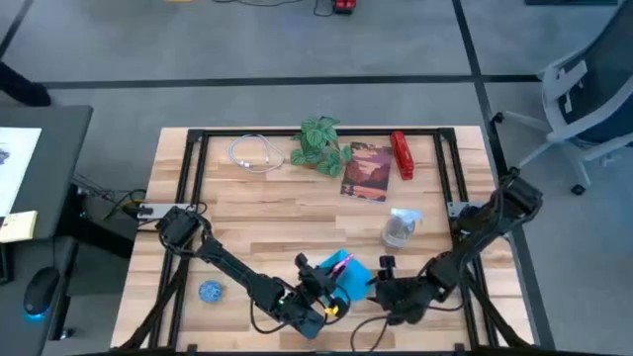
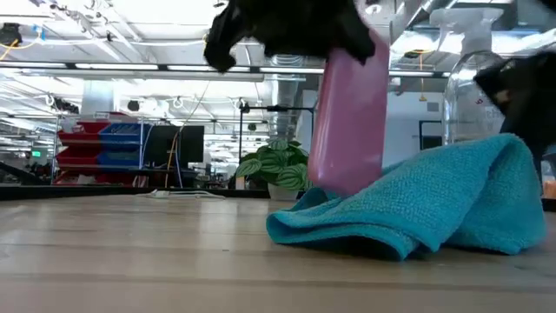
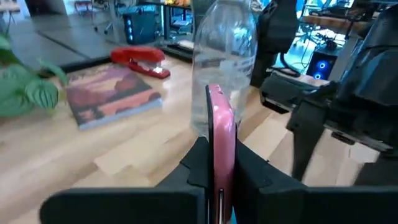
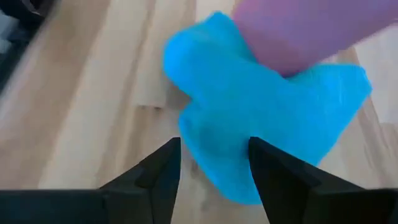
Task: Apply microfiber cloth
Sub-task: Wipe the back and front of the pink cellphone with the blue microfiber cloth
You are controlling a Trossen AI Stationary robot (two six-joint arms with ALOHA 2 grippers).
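Note:
A sky-blue microfiber cloth [image 1: 356,280] lies bunched on the wooden table near its front edge; it also shows in the low view [image 2: 434,200]. My left gripper [image 1: 321,277] is shut on a flat pink phone [image 2: 352,113], which stands on end over the cloth. My right gripper [image 1: 382,288] is open, low at the cloth's right side. In the right wrist view its fingers [image 4: 163,169] stand on either side of a lobe of the cloth [image 4: 261,106]. My left gripper [image 3: 219,163] pinches the pink phone's two flat faces [image 3: 221,134] between its two fingers, coming from above at the phone's upper end. The phone stands nearly upright, and its lower end [image 2: 334,183] meets the cloth's folds. Whether my right gripper touches the cloth, I cannot tell.
A clear spray bottle [image 1: 401,225] stands just behind the cloth. Farther back are a book [image 1: 366,170], a red stapler [image 1: 402,155], a small plant [image 1: 319,143] and a white cable [image 1: 252,153]. A small blue ball [image 1: 210,291] lies at the front left.

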